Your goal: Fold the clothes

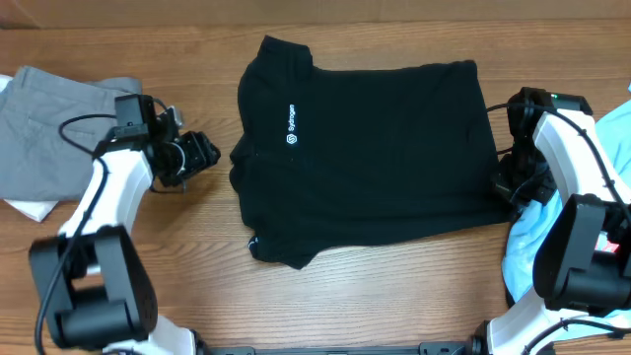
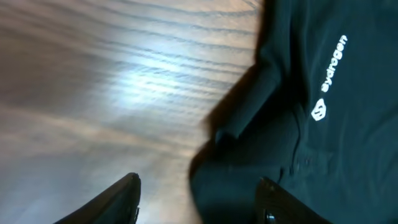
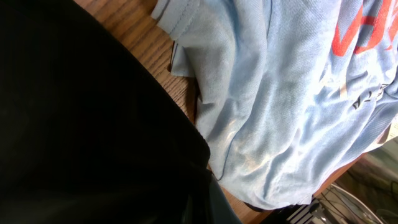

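Observation:
The black collared shirt (image 1: 375, 158) lies spread across the middle of the table, with its white logo (image 1: 291, 123) near the left side. My left gripper (image 1: 202, 153) is open and empty, just left of the shirt's left edge. In the left wrist view its fingers (image 2: 199, 199) straddle the shirt's edge (image 2: 311, 143) over bare wood. My right gripper (image 1: 511, 182) is at the shirt's right edge. In the right wrist view black fabric (image 3: 81, 124) covers the jaws, which look shut on it. The light blue T-shirt (image 3: 292, 106) with red print lies bunched beside it, also in the overhead view (image 1: 527, 242).
A folded grey garment (image 1: 54, 128) lies at the far left, with something white (image 1: 30, 207) under it. The light blue T-shirt reaches the table's right edge (image 1: 616, 128). Bare wood table (image 1: 394, 286) shows in front of the shirt.

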{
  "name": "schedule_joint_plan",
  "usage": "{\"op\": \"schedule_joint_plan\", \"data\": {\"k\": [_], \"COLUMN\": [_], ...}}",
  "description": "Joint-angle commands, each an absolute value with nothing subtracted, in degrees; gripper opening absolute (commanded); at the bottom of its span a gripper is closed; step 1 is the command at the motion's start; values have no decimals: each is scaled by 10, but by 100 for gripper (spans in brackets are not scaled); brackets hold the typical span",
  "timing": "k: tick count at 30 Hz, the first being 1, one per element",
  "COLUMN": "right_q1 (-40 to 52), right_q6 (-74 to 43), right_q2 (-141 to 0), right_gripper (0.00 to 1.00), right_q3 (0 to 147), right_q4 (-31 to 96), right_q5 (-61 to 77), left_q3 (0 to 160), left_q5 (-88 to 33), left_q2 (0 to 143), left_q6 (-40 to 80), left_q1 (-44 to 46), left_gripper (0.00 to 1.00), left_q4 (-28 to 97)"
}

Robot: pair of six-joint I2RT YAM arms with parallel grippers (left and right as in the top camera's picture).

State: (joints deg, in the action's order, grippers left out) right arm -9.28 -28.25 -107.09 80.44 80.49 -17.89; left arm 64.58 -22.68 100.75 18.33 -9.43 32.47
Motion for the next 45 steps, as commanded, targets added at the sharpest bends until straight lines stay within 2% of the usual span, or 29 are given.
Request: {"op": "schedule_joint_plan", "data": {"k": [1, 6, 11, 15, 16, 19, 20, 21, 25, 30, 38, 39, 40, 41, 42, 43, 45], "right_q1": [-92, -92, -92, -92, -92, -92, -92, -92, -92, -92, -92, -92, -92, -92, -92, -92, -92], "right_q6": [-285, -286, -286, -286, -285, -285, -285, -285, -285, -285, -285, -285, -285, -285, -285, -285, -285], "right_q2": [-1060, -1060, -1060, -1060, -1060, -1060, -1060, -1060, -1060, -1060, -1060, -1060, -1060, -1060, -1060, -1060, -1060], "right_gripper": [4, 4, 4, 4, 4, 4, 4, 4, 4, 4, 4, 4, 4, 4, 4, 4, 4], "right_q3": [803, 803, 803, 803, 803, 803, 803, 803, 803, 803, 803, 803, 803, 803, 803, 803, 803], "right_q4": [802, 801, 801, 800, 801, 801, 801, 801, 801, 800, 801, 801, 801, 801, 801, 801, 801], "right_q5": [-179, -179, -179, -179, -179, -179, -179, -179, -179, -179, -179, -179, -179, -179, -179, -179, -179], "left_q3": [654, 654, 654, 654, 654, 655, 660, 665, 693, 752, 817, 816, 816, 815, 815, 815, 815], "left_q5": [-323, -411, -416, -415, -414, -414, -414, -414, -380, -244, -112, -104, -98, -91, -83, -74, -48], "left_q2": [1055, 1103, 1141, 1169, 1175, 1174, 1172, 1172, 1162, 1108, 1039, 1043, 1046, 1050, 1054, 1057, 1061], "left_q6": [189, 189, 189, 189, 189, 189, 189, 189, 186, 167, 168, 168, 168, 168, 167, 167, 167], "left_q1": [-89, -88, -77, -63, -58, -57, -59, -61, -71, -72, -44, -38, -34, -29, -26, -24, -22], "left_gripper": [64, 66, 65, 59, 46, 20, 6, 4, 4, 4, 6, 9, 21, 40, 51, 55, 58], "left_q4": [293, 232, 208, 190, 175, 158, 160, 166, 228, 338, 392, 397, 406, 418, 427, 438, 460]}}
